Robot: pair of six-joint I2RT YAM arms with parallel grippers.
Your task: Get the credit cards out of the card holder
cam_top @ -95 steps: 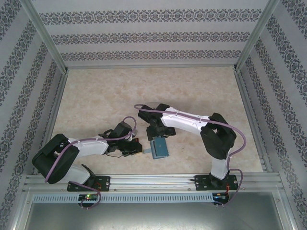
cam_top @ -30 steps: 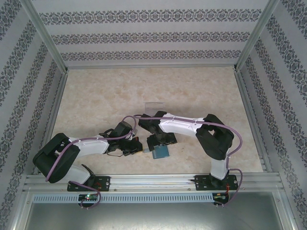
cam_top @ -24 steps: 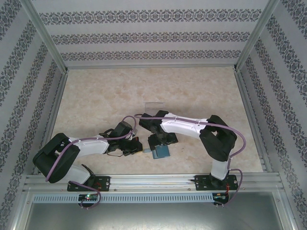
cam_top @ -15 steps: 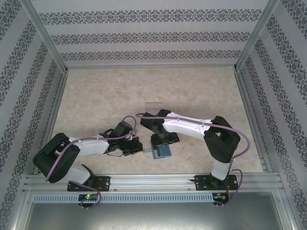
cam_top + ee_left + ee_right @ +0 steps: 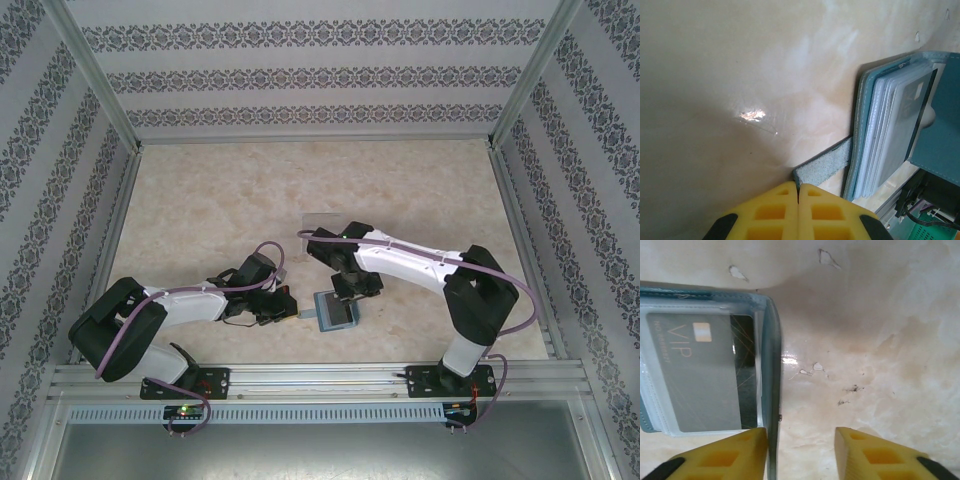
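1. The left gripper (image 5: 282, 306) lies low over the desk (image 5: 200, 220), just left of the card holder (image 5: 335, 312). In the left wrist view its yellow fingers (image 5: 772, 210) are pressed flat together with no gap. The teal strap tab (image 5: 824, 167) runs in at their tips and looks pinched there.
2. The card holder lies open on the desk near the front edge, between the ends of the two arms. Its clear sleeves (image 5: 885, 145) are fanned upward.
3. In the right wrist view a grey card (image 5: 700, 375) marked VIP sits in the top sleeve. A dark card (image 5: 746, 340) shows just behind it along its right edge. Both cards are inside the holder.
4. The right gripper (image 5: 799, 432) hangs over the holder's far side with its fingers (image 5: 875, 455) apart. The holder's teal cover edge stands in the gap, right beside one finger, and nothing is clamped.
5. Farther back on the desk a thin pale rectangle (image 5: 320, 218) lies flat, well apart from the holder.
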